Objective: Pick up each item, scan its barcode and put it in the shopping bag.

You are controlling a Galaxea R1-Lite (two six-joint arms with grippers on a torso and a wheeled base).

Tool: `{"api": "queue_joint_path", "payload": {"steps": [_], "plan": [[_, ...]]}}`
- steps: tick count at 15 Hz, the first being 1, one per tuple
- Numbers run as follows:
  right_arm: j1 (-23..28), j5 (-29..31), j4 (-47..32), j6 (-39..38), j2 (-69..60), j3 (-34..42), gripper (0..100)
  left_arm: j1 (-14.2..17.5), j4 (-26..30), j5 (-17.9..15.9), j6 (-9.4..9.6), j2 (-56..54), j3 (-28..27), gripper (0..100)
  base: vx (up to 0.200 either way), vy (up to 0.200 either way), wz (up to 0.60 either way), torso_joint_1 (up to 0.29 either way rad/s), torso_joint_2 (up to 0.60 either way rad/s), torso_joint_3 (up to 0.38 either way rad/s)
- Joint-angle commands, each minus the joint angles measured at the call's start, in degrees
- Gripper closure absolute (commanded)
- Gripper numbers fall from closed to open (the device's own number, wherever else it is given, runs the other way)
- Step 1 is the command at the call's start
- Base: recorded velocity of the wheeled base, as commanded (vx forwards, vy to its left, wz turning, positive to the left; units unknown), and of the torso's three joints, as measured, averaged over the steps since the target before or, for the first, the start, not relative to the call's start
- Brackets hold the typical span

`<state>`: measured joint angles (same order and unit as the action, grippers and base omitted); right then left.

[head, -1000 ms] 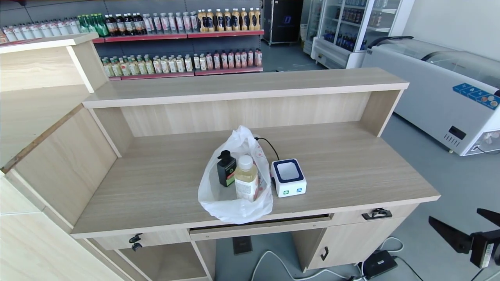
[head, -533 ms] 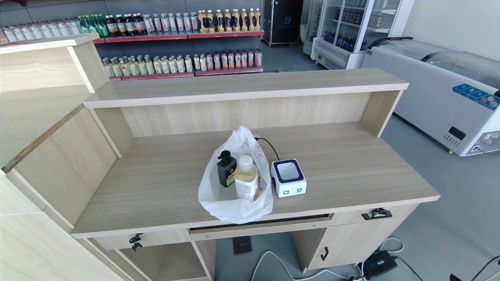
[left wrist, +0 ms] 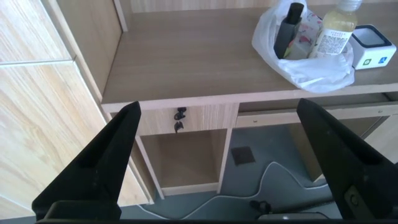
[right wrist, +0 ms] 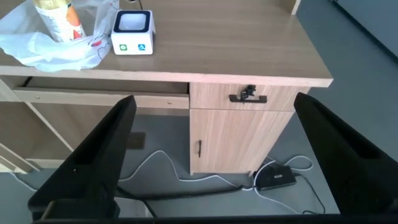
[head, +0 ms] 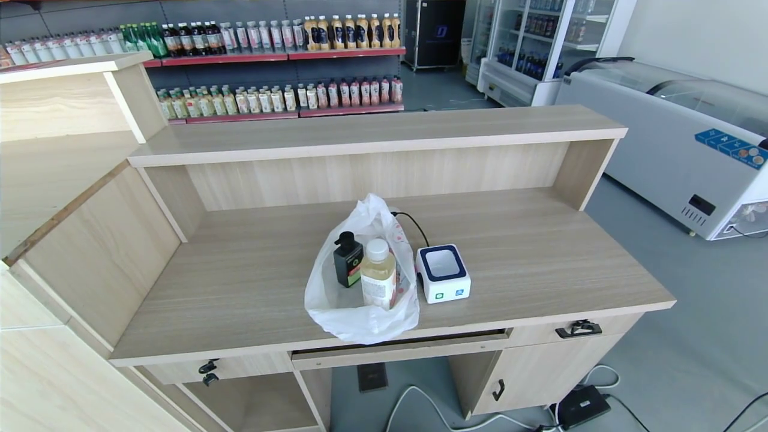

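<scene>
A white plastic shopping bag (head: 360, 315) lies open on the wooden counter (head: 528, 258) near its front edge. In it stand a black pump bottle (head: 347, 258) and a pale yellow drink bottle (head: 378, 273) with a white cap. The white barcode scanner (head: 442, 273) sits right beside the bag, its cable running behind. My left gripper (left wrist: 221, 155) is open, held low in front of the counter's left end; the bag (left wrist: 308, 65) is farther off. My right gripper (right wrist: 214, 155) is open, low before the counter's right end, with the scanner (right wrist: 132, 32) and bag (right wrist: 50, 46) beyond.
The counter has a raised back shelf (head: 372, 135) and a side wall (head: 102, 240) on the left. Drawers with handles (head: 578, 328) and a cupboard door sit under the top. Cables and a black box (head: 582, 405) lie on the floor. A chest freezer (head: 678, 138) stands at the right.
My right gripper, seen at the lower right edge of the head view a second ago, has dropped out of that view. The bag, bottles and scanner have not moved.
</scene>
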<state>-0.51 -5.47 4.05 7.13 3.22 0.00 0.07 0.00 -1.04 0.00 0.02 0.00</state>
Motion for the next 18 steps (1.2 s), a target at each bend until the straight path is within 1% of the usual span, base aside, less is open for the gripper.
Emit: {"api": "queue_joint_path", "payload": {"steps": [1,5,18], "plan": [[0.2,-0.1,-0.1,-0.2,-3.2,0.0,0,0.0,0.0,0.0,-0.09,0.1,0.0,0,0.000,0.000,0.00,0.000,0.00,0.000],[0.2,0.4,-2.3,-2.6,-3.2,0.0,0,0.0,0.0,0.0,0.00,0.0,0.0,0,0.000,0.000,0.00,0.000,0.00,0.000],[0.2,0.4,-2.4,-2.5,-3.2,0.0,0,0.0,0.0,0.0,0.00,0.1,0.0,0,0.000,0.000,0.00,0.000,0.00,0.000]]}}
